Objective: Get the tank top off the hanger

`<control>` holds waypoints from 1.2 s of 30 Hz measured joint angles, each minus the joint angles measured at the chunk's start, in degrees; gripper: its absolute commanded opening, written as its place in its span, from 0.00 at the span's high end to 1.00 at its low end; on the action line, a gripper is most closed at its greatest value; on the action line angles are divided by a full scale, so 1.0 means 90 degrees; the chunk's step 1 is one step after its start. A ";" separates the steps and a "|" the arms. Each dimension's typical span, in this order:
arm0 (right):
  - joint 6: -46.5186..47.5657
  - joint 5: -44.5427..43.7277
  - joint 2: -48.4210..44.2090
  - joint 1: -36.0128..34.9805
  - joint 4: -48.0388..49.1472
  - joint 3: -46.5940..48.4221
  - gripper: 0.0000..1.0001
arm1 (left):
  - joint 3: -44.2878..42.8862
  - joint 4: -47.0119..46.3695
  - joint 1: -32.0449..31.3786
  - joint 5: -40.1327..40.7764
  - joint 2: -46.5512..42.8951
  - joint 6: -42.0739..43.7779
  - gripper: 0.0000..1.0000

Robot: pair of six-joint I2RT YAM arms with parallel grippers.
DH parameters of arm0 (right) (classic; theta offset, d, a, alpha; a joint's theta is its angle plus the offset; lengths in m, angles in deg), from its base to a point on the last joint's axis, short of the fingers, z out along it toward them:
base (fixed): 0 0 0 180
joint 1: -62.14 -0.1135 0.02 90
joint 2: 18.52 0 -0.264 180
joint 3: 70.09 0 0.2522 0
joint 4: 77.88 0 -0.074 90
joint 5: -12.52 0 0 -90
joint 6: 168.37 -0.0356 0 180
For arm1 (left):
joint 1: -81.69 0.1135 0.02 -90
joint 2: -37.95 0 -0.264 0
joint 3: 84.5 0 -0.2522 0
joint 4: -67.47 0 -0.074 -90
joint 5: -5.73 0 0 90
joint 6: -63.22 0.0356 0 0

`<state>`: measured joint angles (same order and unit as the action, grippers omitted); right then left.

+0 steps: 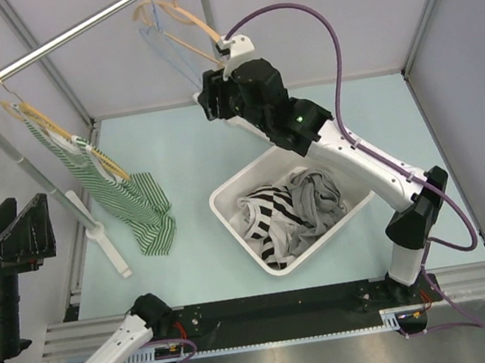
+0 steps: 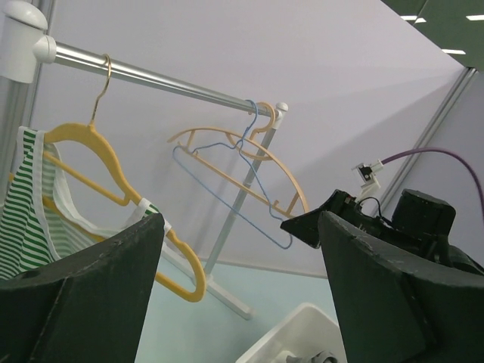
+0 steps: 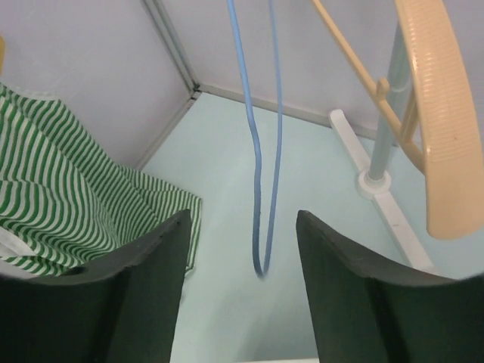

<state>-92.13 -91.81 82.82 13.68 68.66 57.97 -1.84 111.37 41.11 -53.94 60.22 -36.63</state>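
Note:
A green-and-white striped tank top hangs on a yellow hanger at the left end of the metal rail; its hem reaches the table. My left gripper is open and empty, raised at the left edge, short of the tank top. In the left wrist view the gripper looks up at the yellow hanger and the tank top. My right gripper is open and empty near the back. In its wrist view the gripper sits below a blue hanger, with the tank top at the left.
A metal rail runs across the back left on a white stand. An empty peach hanger and a blue wire hanger hang at its right end. A white bin holds striped and grey clothes.

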 measured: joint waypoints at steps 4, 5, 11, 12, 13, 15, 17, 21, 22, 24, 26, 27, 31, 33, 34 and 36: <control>0.0291 -0.0527 0.0000 -0.0216 -0.0260 0.0143 0.09 | -0.0010 0.0007 0.0000 0.0056 0.0000 0.0058 0.13; 0.0442 -0.0758 0.0000 -0.0333 -0.0308 0.0231 0.05 | -0.0010 0.0007 0.0000 0.0068 0.0000 0.0080 0.13; 0.0976 -0.1280 0.0002 -0.1076 -0.0515 0.1027 0.00 | -0.0010 0.0007 0.0000 0.0114 0.0000 0.0112 0.13; 0.1032 -0.1239 0.0002 -0.1168 -0.0500 0.1151 0.00 | -0.0010 0.0007 0.0000 0.0114 -0.0002 0.0112 0.13; 0.1093 -0.1161 0.0002 -0.1294 -0.0449 0.1273 0.00 | -0.0010 0.0007 0.0000 0.0114 -0.0002 0.0114 0.13; 0.1202 -0.0988 0.0000 -0.1503 -0.0294 0.1392 0.00 | -0.0010 0.0007 0.0000 0.0114 -0.0002 0.0114 0.12; 0.1273 -0.0675 0.0068 -0.1724 -0.0172 0.1518 0.00 | -0.0010 0.0010 0.0000 0.0117 -0.0005 0.0112 0.13; 0.1307 -0.0044 0.0631 -0.2011 0.0007 0.2091 0.03 | -0.0017 0.0070 0.0000 0.0117 -0.0019 0.0109 0.13; 0.1314 0.0121 0.0850 -0.2081 0.0100 0.2244 0.03 | -0.0024 0.0107 0.0000 0.0117 -0.0036 0.0109 0.13; 0.1319 0.0330 0.1137 -0.2176 0.0202 0.2319 0.04 | -0.0061 0.0172 0.0000 0.0119 -0.0078 0.0107 0.13; 0.1319 0.0505 0.1479 -0.2256 0.0250 0.2378 0.04 | -0.0124 0.0243 0.0000 0.0131 -0.0117 0.0104 0.13; 0.1314 0.0583 0.1649 -0.2295 0.0250 0.2404 0.04 | -0.0165 0.0282 0.0000 0.0141 -0.0143 0.0102 0.13; 0.1299 0.0743 0.2186 -0.2392 0.0238 0.2453 0.12 | -0.0294 0.0393 0.0000 0.0194 -0.0257 0.0097 0.13; 0.1309 0.0755 0.2368 -0.2429 0.0236 0.2453 0.20 | -0.0308 0.0420 0.0000 0.0233 -0.0308 0.0097 0.13; 0.1328 0.0743 0.2441 -0.2443 0.0250 0.2453 0.25 | -0.0313 0.0435 0.0000 0.0245 -0.0321 0.0097 0.13; 0.1375 0.0695 0.2531 -0.2450 0.0323 0.2453 0.36 | -0.0313 0.0440 0.0000 0.0260 -0.0328 0.0095 0.13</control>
<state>-79.76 -85.56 105.60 -8.38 71.57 80.05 -4.65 115.32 41.11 -51.60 57.26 -35.77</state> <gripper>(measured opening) 0.771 0.873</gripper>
